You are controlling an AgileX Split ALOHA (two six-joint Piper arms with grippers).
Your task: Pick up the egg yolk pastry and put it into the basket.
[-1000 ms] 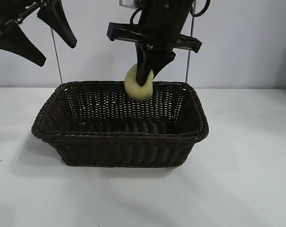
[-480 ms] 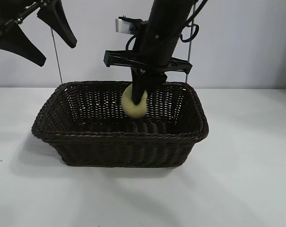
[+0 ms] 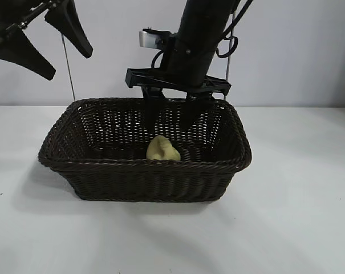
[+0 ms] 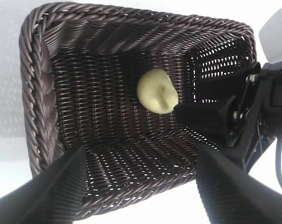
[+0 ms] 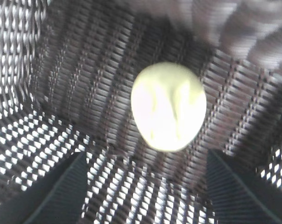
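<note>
The pale yellow egg yolk pastry lies on the floor of the dark woven basket, near its middle; it also shows in the left wrist view and the right wrist view. My right gripper hangs open just above the pastry, inside the basket at its back wall, with its jaws spread wide and empty. In the right wrist view the right gripper frames the pastry without touching it. My left gripper is open and raised high at the upper left, above the basket's left end.
The basket stands on a white table before a plain pale wall. A thin metal rod rises behind the basket's left corner, another behind the right arm.
My right gripper lowered the pastry into the basket, then opened its jaws. The pastry dropped onto the basket floor. The left arm has not moved.
</note>
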